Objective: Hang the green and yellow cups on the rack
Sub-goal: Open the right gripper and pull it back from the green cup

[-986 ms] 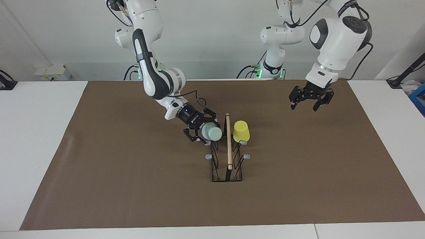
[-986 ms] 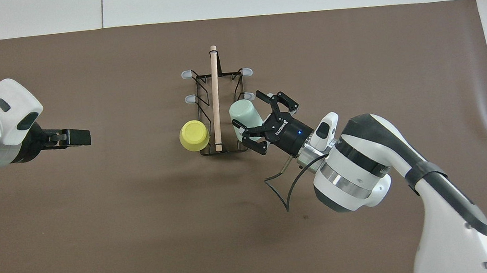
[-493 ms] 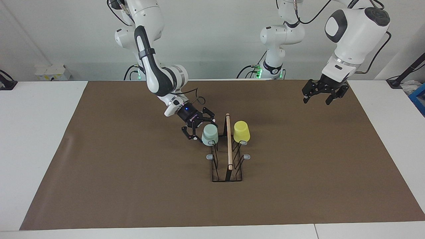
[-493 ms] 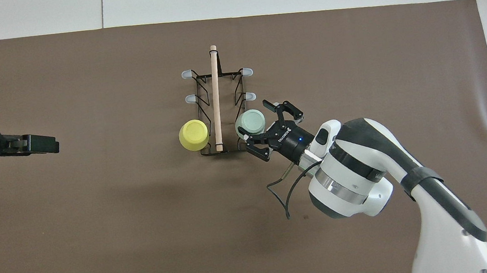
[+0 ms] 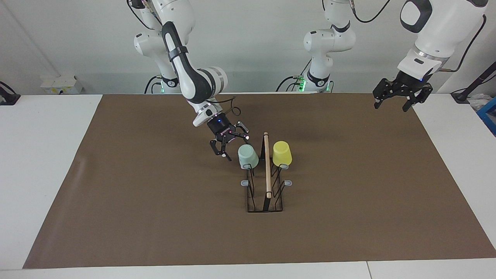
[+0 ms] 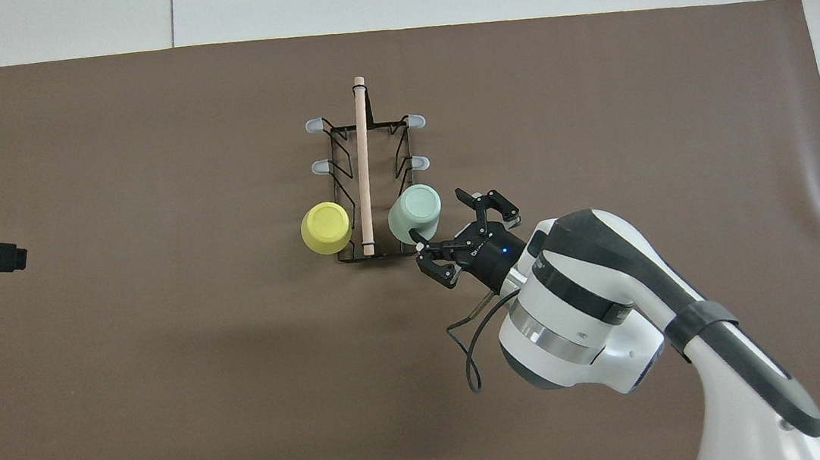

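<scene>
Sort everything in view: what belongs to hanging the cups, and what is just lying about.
Belongs to the job:
- green cup, upside down on a rack prong
- yellow cup, upside down on the prong beside it
- rack
- right gripper, open beside the green cup
- left gripper, open, waiting over the mat's edge

Lying about:
- brown mat
- white box on the right arm's side

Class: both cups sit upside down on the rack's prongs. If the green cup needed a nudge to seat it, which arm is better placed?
Right. The right gripper, open, hangs beside the green cup on the rack; the left gripper is up by the table's edge.
</scene>
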Robot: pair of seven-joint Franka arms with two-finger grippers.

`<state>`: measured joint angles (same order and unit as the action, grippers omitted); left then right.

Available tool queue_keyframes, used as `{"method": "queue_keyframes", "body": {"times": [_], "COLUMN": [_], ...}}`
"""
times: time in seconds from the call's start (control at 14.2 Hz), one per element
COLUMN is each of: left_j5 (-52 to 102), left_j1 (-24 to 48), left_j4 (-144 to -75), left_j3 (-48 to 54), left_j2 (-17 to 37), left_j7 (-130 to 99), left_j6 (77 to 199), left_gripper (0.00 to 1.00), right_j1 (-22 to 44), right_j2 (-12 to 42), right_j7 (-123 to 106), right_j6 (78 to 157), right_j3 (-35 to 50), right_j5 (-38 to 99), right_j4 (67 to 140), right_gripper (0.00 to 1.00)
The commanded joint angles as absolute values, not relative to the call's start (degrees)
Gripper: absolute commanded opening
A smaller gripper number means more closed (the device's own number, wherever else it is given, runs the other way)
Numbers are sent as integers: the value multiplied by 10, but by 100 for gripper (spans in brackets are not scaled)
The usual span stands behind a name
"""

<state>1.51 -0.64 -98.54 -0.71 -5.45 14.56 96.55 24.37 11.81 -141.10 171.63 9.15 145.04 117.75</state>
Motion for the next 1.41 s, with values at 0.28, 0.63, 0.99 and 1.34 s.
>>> {"method": "queue_keyframes", "body": {"times": [0.28,0.63,0.99,1.34], "left_j5": [-12,-10,-11,-11], "left_j1": [10,30,28,28], "left_j4": [-901,-880,-909,-927], "left_j3": [-11,-11,-11,-11], "left_j2": [-17,-5,-21,-29], "left_j7": [169,168,161,158], "left_j6": [926,896,896,903], "left_gripper": [100,100,100,100], "right_j1": [236,229,214,187], "right_j2": [102,75,47,19], "right_j7": [-1394,-1402,-1481,-1504], "right_j6": [1827,1897,1904,1904], "right_j3": [112,135,131,129], "right_j5": [1463,1440,1382,1312], "right_j4": [1161,1152,1147,1140], "right_gripper": [100,100,100,100]}}
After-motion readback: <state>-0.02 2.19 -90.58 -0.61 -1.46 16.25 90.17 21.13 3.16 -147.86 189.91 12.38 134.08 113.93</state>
